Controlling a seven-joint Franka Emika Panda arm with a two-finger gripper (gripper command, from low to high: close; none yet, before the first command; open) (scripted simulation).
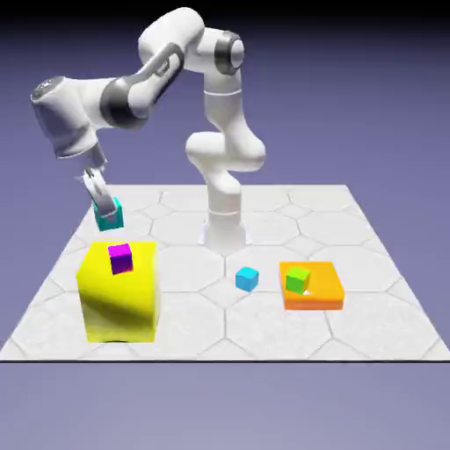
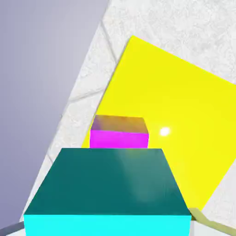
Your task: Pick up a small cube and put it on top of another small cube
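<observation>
My gripper (image 1: 108,211) is shut on the small teal cube (image 1: 110,216), holding it in the air at the exterior view's left, a little above and behind the big yellow block (image 1: 120,294). In the hand view the teal cube (image 2: 110,189) fills the lower half and hides my fingertips. A small magenta cube (image 1: 120,258) sits on top of the yellow block, and the hand view shows this magenta cube (image 2: 120,132) just beyond the teal one, with the yellow block's top (image 2: 184,120) spreading around it.
A sky-blue cube (image 1: 247,279) lies on the table near the middle. A green cube (image 1: 298,279) rests on a flat orange block (image 1: 312,286) at the exterior view's right. The robot's base column (image 1: 223,220) stands behind them.
</observation>
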